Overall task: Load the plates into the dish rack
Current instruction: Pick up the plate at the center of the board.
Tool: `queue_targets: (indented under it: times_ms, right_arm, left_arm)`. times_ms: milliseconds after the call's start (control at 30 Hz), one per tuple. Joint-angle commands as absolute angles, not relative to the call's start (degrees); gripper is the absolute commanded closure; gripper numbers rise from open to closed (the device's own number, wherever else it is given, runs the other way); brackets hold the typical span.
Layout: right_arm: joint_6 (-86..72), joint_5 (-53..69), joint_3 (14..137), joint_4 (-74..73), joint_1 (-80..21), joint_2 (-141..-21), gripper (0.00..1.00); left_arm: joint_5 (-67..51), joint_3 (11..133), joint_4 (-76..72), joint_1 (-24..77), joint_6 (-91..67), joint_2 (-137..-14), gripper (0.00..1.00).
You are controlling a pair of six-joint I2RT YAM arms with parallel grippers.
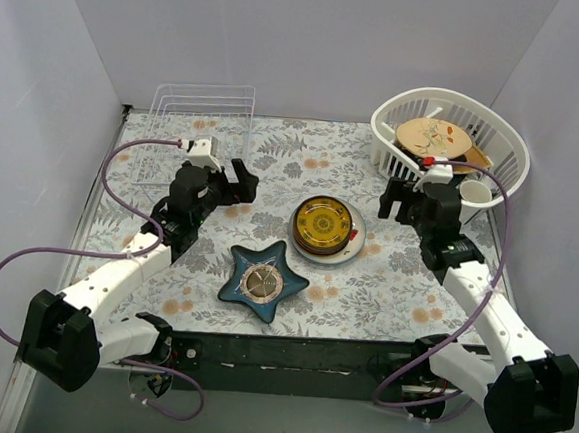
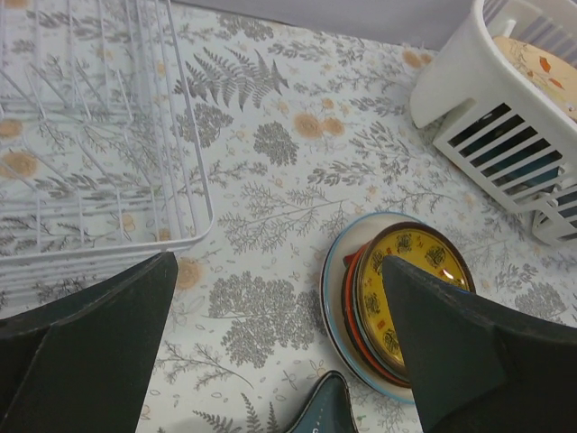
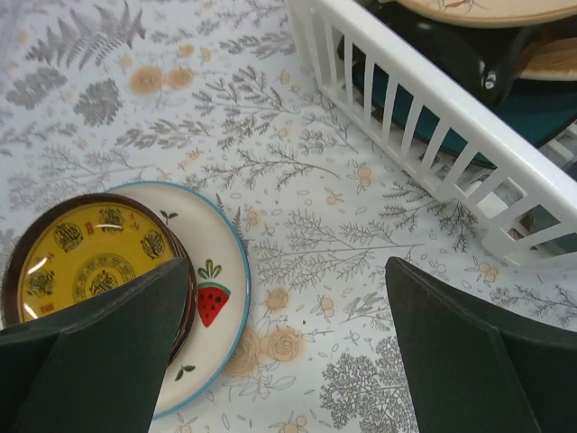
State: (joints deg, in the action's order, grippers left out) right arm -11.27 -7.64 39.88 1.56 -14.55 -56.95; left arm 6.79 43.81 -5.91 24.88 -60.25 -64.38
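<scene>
A stack of plates (image 1: 325, 227) sits mid-table, a yellow plate with brown pattern (image 2: 407, 295) on top, an orange-red one under it, and at the bottom a white blue-rimmed plate with strawberries. The clear wire dish rack (image 1: 194, 127) stands at the back left and holds nothing; its corner shows in the left wrist view (image 2: 108, 135). My left gripper (image 1: 234, 184) is open and empty, left of the stack and in front of the rack. My right gripper (image 1: 403, 200) is open and empty, right of the stack, beside the basket.
A white slotted basket (image 1: 454, 139) at the back right holds a tan sprigged plate (image 1: 431, 137) and other dishes; a white cup (image 1: 477, 191) stands in it. A dark blue star-shaped dish (image 1: 262, 281) lies near the front. White walls enclose the table.
</scene>
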Motion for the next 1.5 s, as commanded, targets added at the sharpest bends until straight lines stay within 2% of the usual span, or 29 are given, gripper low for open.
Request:
queue_targets:
  times_ms: [0,33,200,400,567,733,1133,1333,1467]
  right_arm:
    - [-8.09,-25.89,47.36,-13.52,-22.31,-60.64,0.01]
    - [-9.13,-31.15,47.46,-14.32,-23.02,-60.82,0.01]
    - [-15.46,-36.3,43.69,-12.32,-23.12,-58.72,0.01]
    - [-14.15,-26.73,38.49,-6.77,-23.03,-55.63,0.01]
    - [-16.26,-27.94,43.84,-12.56,-23.38,-62.56,0.02]
    - [-16.34,-25.85,44.38,-10.64,-23.91,-65.21,0.01]
    - [-17.23,-10.03,51.14,-6.77,-25.22,-74.88,0.01]
    - [-17.14,-4.93,52.03,-5.98,-25.23,-77.96,0.07]
    - [-17.4,-2.9,50.81,-4.92,-25.31,-79.27,0.17]
  left_arm:
    - [3.87,41.57,-3.78,25.14,-63.98,-63.63,0.02]
    - [4.04,41.57,-3.61,25.14,-64.25,-63.81,0.02]
    - [0.18,40.87,-4.74,25.22,-66.0,-64.77,0.02]
    - [3.14,41.13,-5.71,30.31,-65.75,-68.89,0.02]
    - [4.57,42.01,-6.41,36.2,-66.97,-71.8,0.02]
    - [8.34,43.06,-6.77,41.12,-67.24,-75.4,0.02]
    - [11.6,43.95,-7.99,42.28,-67.24,-78.75,0.02]
    - [11.16,44.21,-9.57,42.54,-68.38,-81.12,0.05]
    - [10.99,44.73,-10.37,42.98,-68.64,-82.53,0.06]
